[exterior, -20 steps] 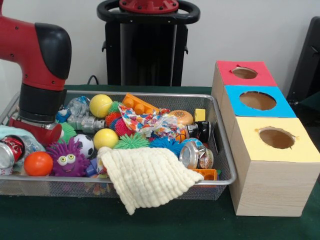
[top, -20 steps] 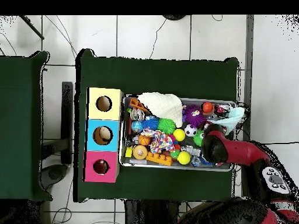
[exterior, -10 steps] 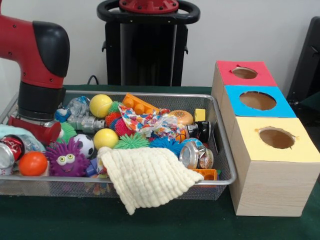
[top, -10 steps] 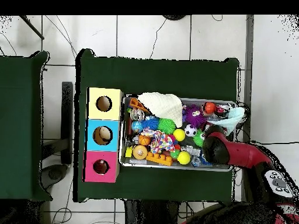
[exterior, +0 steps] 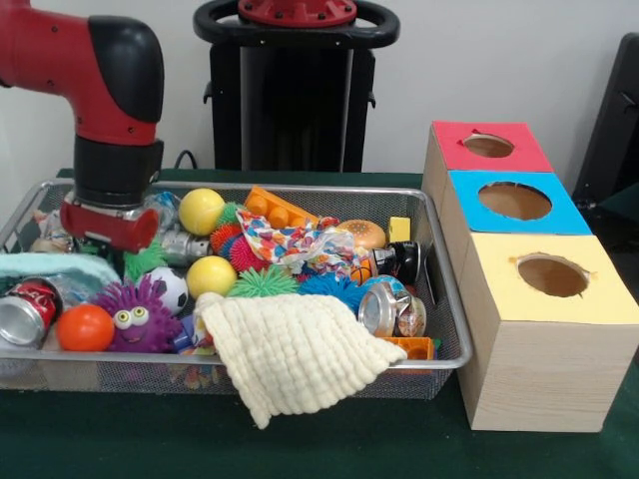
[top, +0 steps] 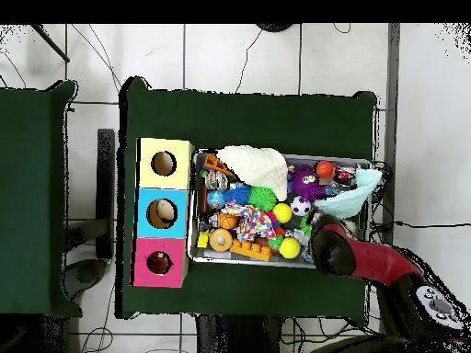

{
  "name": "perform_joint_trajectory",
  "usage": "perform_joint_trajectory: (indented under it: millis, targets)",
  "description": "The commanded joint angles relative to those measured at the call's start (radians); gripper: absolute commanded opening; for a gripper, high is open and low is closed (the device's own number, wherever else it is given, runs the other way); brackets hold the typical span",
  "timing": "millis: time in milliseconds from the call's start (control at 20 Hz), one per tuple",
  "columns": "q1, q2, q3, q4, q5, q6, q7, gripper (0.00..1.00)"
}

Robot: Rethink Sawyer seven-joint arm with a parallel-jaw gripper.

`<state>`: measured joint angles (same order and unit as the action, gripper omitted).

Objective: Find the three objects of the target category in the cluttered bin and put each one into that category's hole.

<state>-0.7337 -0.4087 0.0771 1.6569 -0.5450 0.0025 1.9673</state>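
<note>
The wire mesh bin (exterior: pixel 300 188) is full of clutter; it also shows in the overhead view (top: pixel 267 260). No plush duck, tiger or bear shows in either view. The red box's round hole (exterior: pixel 488 146) is the farthest of three boxes to the right of the bin, and shows in the overhead view (top: pixel 159 264). My arm's red wrist ring (exterior: pixel 106 224) hangs over the bin's left part. The gripper below it is hidden among the clutter, next to a teal cloth (exterior: pixel 55 265). In the overhead view the arm (top: pixel 333 250) covers the gripper.
A cream cloth (exterior: pixel 290 349) hangs over the bin's front rim. A purple spiky ball (exterior: pixel 135 314), an orange ball (exterior: pixel 84 326), yellow balls (exterior: pixel 202 211), soda cans (exterior: pixel 391 309) and a colourful cloth (exterior: pixel 300 242) lie in the bin. The blue box (exterior: pixel 514 202) and yellow box (exterior: pixel 551 275) stand beside it.
My arm has risen and moved right in the front view, toward the bin's middle. The teal cloth has spread out beside it. The red can and orange ball shifted slightly.
</note>
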Motion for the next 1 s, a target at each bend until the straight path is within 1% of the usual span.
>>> perform_joint_trajectory:
  millis: [50,200,500,550,650,700,850,1000]
  targets:
    - [-0.053,-0.032,0.108,0.245,0.081,0.184,0.108,0.00]
    - [-0.073,-0.063,0.121,0.297,0.110,0.209,0.098,0.00]
    - [-0.102,-0.124,0.136,0.372,0.156,0.256,0.067,0.00]
    - [-0.109,-0.133,0.139,0.383,0.162,0.264,0.061,0.00]
    - [-0.120,-0.130,0.143,0.376,0.174,0.289,0.043,0.00]
    - [-0.131,-0.154,0.152,0.396,0.183,0.308,0.034,0.00]
    - [-0.149,-0.187,0.166,0.420,0.200,0.339,0.019,0.00]
    - [-0.162,-0.222,0.186,0.453,0.238,0.374,0.028,0.00]
